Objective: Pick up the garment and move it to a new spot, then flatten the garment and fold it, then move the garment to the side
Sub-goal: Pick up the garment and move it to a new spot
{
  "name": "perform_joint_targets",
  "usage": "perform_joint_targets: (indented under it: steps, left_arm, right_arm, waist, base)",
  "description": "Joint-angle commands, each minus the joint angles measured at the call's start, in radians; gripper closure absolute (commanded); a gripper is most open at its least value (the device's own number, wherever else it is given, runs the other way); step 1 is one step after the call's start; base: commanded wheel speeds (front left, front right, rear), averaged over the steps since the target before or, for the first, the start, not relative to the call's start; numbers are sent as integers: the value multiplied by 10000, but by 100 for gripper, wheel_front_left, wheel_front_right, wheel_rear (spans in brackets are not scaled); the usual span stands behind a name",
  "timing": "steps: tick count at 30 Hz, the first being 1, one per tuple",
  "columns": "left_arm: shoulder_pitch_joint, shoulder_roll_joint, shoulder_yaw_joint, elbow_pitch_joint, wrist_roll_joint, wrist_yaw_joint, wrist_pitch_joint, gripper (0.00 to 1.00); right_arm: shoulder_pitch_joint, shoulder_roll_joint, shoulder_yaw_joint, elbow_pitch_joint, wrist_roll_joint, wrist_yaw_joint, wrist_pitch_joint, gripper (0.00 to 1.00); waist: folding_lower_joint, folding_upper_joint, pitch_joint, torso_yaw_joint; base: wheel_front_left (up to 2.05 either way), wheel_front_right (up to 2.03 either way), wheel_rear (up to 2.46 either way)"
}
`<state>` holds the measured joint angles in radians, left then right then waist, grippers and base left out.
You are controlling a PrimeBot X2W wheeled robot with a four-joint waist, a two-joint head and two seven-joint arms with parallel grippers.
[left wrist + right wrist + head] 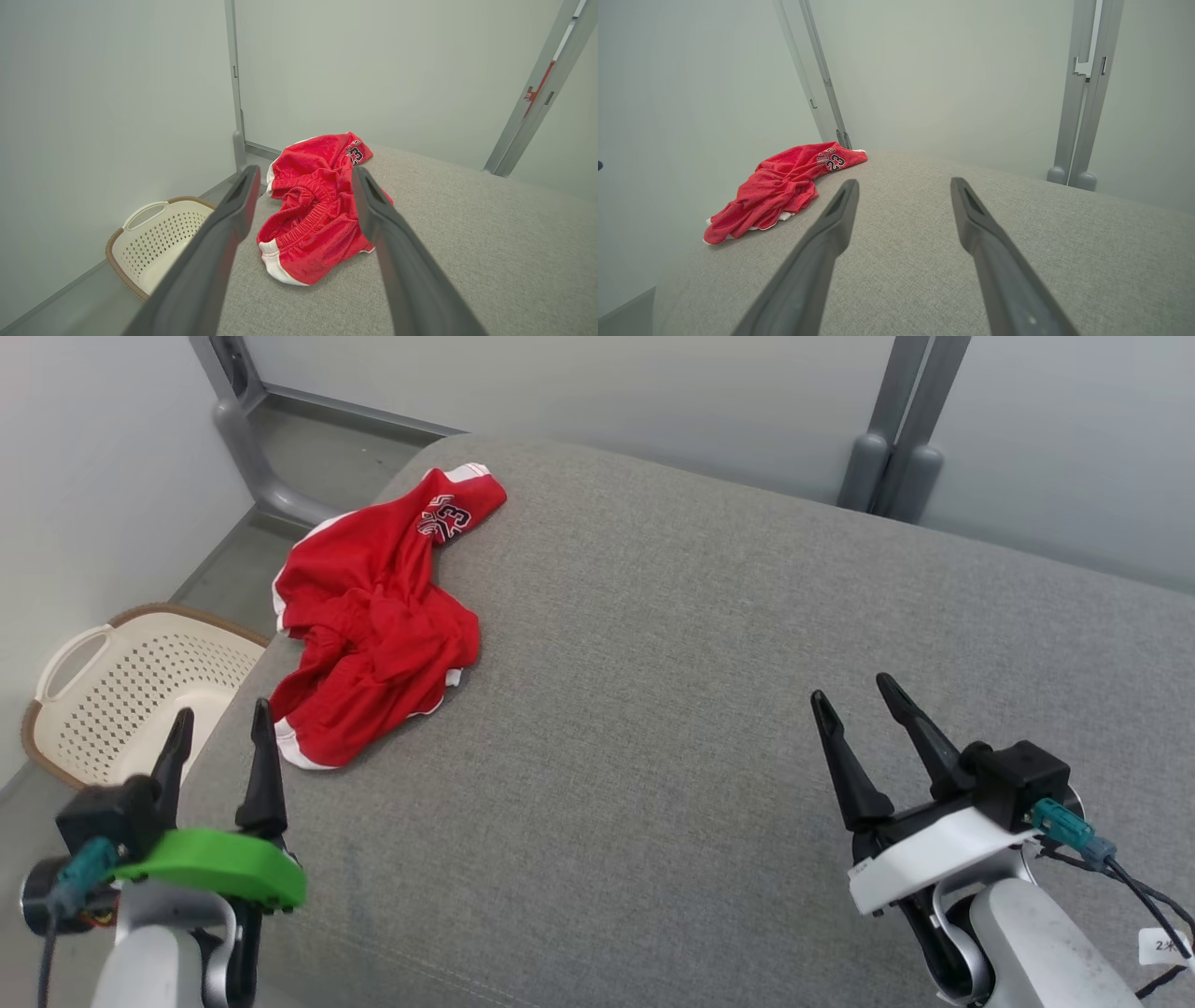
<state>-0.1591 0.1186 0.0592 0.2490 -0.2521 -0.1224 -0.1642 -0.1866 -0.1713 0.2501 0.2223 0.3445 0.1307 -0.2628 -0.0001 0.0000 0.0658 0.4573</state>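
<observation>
Left gripper (pixel 224 709) hangs over the near left edge of the grey cushion (pixel 700 728), its two dark fingers spread apart and holding nothing. Off the cushion's left edge, a cream perforated basket (pixel 93 709) stands on the floor. The red garment (pixel 373 625), trimmed in white, lies crumpled on the cushion's far left part, apart from both grippers. The right gripper (pixel 850 687) hovers over the cushion's near right part, its fingers likewise spread and empty.
</observation>
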Motion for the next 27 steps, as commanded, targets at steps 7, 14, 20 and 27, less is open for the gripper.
perform_joint_targets:
  steps: [7, 14, 20, 27]
  left_arm:
    - [-2714, 1057, -440, 1293, -2248, -92, 3027, 0]
    - [-4549, 2261, -608, 3516, -3617, -77, 4672, 0]
    - [-5260, 2738, -635, 5360, -4626, -78, 5407, 0]
    - [-5204, 2765, -1159, 6687, -5484, -79, 6324, 0]
  right_arm:
    - [-1081, -323, 499, -354, -126, 1, -24, 0]
    - [-1914, -273, 883, -773, -241, 1, -24, 0]
    - [-2329, -117, 1054, -1083, -200, 1, -24, 0]
    - [-2483, -84, 1114, -1110, -191, 3, -24, 0]
  waist:
    - [1, 0, 1426, -1094]
    - [1, 0, 2526, -2226]
    - [1, 0, 3011, -3061]
    - [1, 0, 3158, -3440]
  base:
    - [0, 0, 0]
    - [0, 0, 0]
    - [0, 0, 0]
    - [0, 0, 0]
